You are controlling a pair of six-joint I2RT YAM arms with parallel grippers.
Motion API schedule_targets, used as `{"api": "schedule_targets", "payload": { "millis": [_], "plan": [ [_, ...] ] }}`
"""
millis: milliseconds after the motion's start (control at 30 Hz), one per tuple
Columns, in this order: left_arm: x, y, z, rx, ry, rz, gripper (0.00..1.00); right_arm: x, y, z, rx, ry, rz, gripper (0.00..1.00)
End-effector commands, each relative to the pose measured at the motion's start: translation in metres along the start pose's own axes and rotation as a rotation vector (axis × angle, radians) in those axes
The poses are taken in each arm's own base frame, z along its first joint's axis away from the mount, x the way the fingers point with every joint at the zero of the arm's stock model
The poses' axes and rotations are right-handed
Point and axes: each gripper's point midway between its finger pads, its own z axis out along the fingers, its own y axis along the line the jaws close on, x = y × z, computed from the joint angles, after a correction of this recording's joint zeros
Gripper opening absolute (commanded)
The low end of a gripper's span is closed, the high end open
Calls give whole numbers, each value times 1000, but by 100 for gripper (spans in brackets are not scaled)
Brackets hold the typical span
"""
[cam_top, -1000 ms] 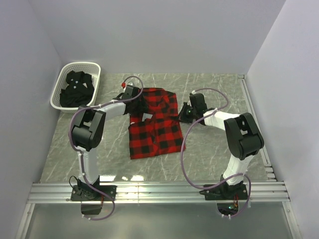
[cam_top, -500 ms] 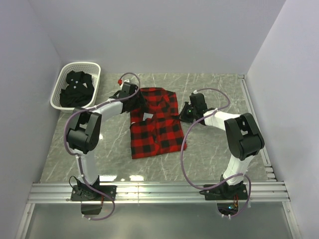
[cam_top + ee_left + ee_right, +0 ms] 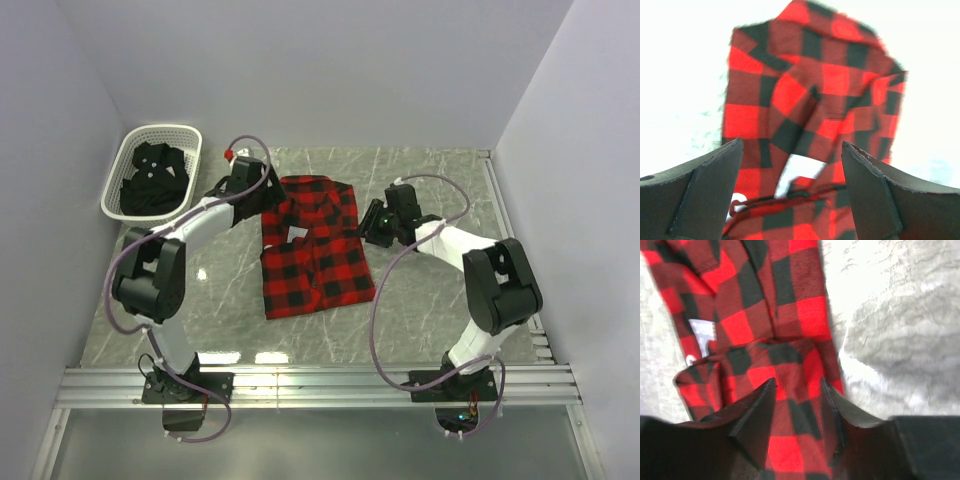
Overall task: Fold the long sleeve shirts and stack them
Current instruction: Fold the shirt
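Top external view: the red-and-black flannel shirt (image 3: 315,255) lies partly folded on the tabletop (image 3: 440,300). The left gripper (image 3: 792,145) sits at the flannel's far-left corner. Its jaws are spread wide with nothing between them, and the checked cloth lies just beyond them. The right gripper (image 3: 798,382) is at the flannel's right edge, toward the far end. Its jaws are parted with checked cloth showing through the gap; whether they touch the cloth I cannot tell. Left of the flannel and well apart from it, the black shirt (image 3: 150,182) lies heaped in a white basket (image 3: 160,130).
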Motion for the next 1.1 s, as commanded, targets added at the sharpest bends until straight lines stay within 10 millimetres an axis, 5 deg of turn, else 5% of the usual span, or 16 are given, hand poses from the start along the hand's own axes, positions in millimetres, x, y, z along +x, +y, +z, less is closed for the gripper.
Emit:
{"api": "schedule_targets", "payload": {
  "millis": [0, 200, 500, 800, 1067],
  "plan": [
    [-27, -26, -34, 102, -64, 19, 86, -14, 12, -27, -23, -53, -8, 54],
    [-19, -34, -21, 130, -18, 61, 85, 19, -2, -44, -19, 25, -3, 54],
    [-13, -41, 33, 111, 5, 121, 84, 80, -41, -61, 33, 164, 11, 51],
    [9, -21, 72, 38, 38, 102, 83, 94, -39, -66, -17, 198, -3, 50],
    [27, -6, 85, 1, 59, 60, 82, 100, -35, -64, -37, 216, -29, 47]
  ]
}}
